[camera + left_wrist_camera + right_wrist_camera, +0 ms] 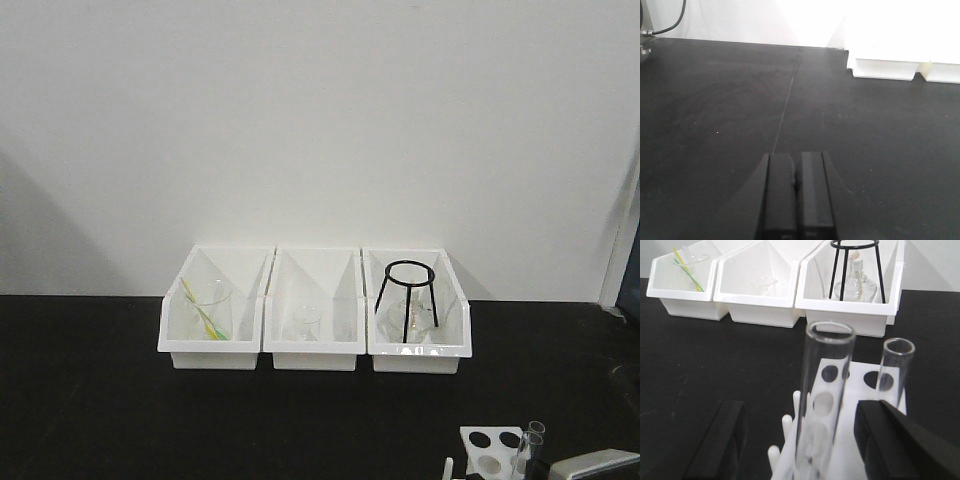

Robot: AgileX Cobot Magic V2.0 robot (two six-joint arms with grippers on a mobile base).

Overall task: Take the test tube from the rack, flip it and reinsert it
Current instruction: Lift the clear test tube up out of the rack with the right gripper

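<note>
My right gripper (802, 440) sits apart around the near test tube (825, 390); left gripper (796, 165) together. Closing off-centre could knock it into the far tube (892, 370).

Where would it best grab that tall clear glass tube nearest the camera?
The slim clear glass test tube stands nearly upright in the small white holed rack, so pinch its bare upper wall below the open rim, sideways; the open right gripper straddles it.

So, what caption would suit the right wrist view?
Open tool straddling the nearer test tube in the white rack, three bins behind.
</note>
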